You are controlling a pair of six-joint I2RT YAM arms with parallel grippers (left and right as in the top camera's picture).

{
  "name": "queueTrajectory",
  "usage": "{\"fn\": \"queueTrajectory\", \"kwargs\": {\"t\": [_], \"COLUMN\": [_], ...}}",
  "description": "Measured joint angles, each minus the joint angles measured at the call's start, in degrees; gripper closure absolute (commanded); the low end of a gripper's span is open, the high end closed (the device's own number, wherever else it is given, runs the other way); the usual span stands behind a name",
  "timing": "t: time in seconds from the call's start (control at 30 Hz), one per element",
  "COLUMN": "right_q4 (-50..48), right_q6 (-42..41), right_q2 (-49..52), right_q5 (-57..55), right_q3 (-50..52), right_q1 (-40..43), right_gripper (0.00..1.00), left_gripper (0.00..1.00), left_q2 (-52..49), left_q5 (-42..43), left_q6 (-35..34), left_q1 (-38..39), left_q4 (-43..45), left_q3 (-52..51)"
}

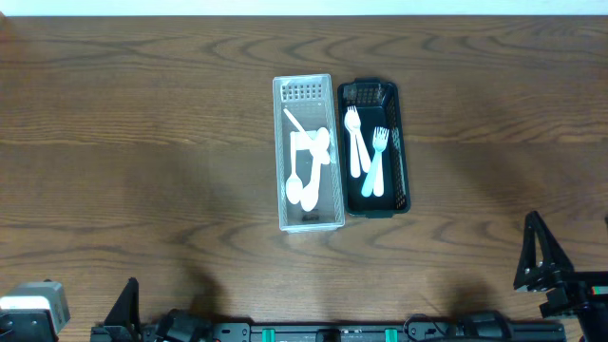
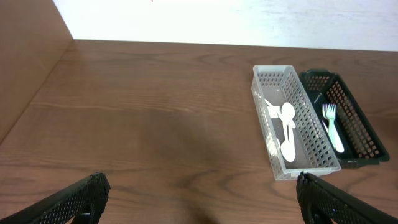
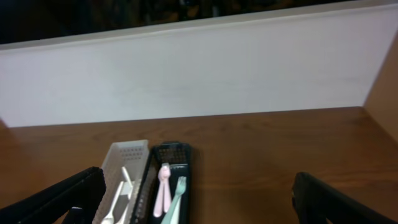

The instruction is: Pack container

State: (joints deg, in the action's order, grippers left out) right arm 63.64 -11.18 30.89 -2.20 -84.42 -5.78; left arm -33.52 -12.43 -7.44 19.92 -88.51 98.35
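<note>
A white perforated basket (image 1: 281, 204) with several white spoons (image 1: 306, 171) stands mid-table. It also shows in the left wrist view (image 2: 264, 127) and the right wrist view (image 3: 118, 165). Beside it on the right is a black basket (image 1: 403, 161) with pale forks (image 1: 366, 152). The black basket shows in the left wrist view (image 2: 367, 134) and the right wrist view (image 3: 177, 152) too. My left gripper (image 2: 199, 199) is open and empty near the front left edge. My right gripper (image 3: 199, 199) is open and empty at the front right.
The wooden table (image 1: 142, 142) spreads wide on both sides of the baskets. A white wall (image 3: 199, 74) runs along the far edge. A wooden side panel (image 2: 25, 62) stands at the left.
</note>
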Motion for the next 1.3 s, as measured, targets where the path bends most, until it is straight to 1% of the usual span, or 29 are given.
{"fn": "queueTrajectory", "kwargs": {"t": [0.13,0.3,0.47,0.6,0.73,0.77,0.93,1.13,1.3], "right_q4": [0.48,4.20,4.42,0.90,-4.87,-7.34,-10.19,-13.35,-14.82], "right_q6": [0.00,0.02,0.02,0.02,0.02,0.02,0.00,0.00,0.00], "right_q2": [0.00,0.00,-0.17,-2.10,-6.93,-9.07,-17.49,-22.36,-24.65], "right_q5": [-1.81,-3.41,-4.13,-4.31,-4.33,-4.33,-4.35,-4.37,-4.37], "right_q3": [0.00,0.42,4.37,11.30,21.31,24.87,37.55,48.00,53.62], "right_q1": [0.00,0.00,0.04,0.04,0.04,0.04,0.04,0.09,0.11], "right_gripper": [0.01,0.01,0.01,0.01,0.01,0.01,0.01,0.01,0.01], "left_gripper": [0.02,0.02,0.02,0.02,0.02,0.02,0.02,0.02,0.02], "left_q2": [0.00,0.00,0.00,0.00,0.00,0.00,0.00,0.00,0.00], "left_q5": [-0.02,0.00,0.00,-0.02,-0.02,-0.02,-0.02,-0.02,-0.02], "left_q6": [0.00,0.00,0.00,0.00,0.00,0.00,0.00,0.00,0.00], "left_q1": [0.00,0.00,0.00,0.00,0.00,0.00,0.00,0.00,0.00], "left_q4": [0.00,0.00,0.00,0.02,-0.02,0.00,0.00,0.00,0.00], "left_q3": [0.00,0.00,0.00,0.00,-0.02,-0.02,-0.02,-0.02,-0.02]}}
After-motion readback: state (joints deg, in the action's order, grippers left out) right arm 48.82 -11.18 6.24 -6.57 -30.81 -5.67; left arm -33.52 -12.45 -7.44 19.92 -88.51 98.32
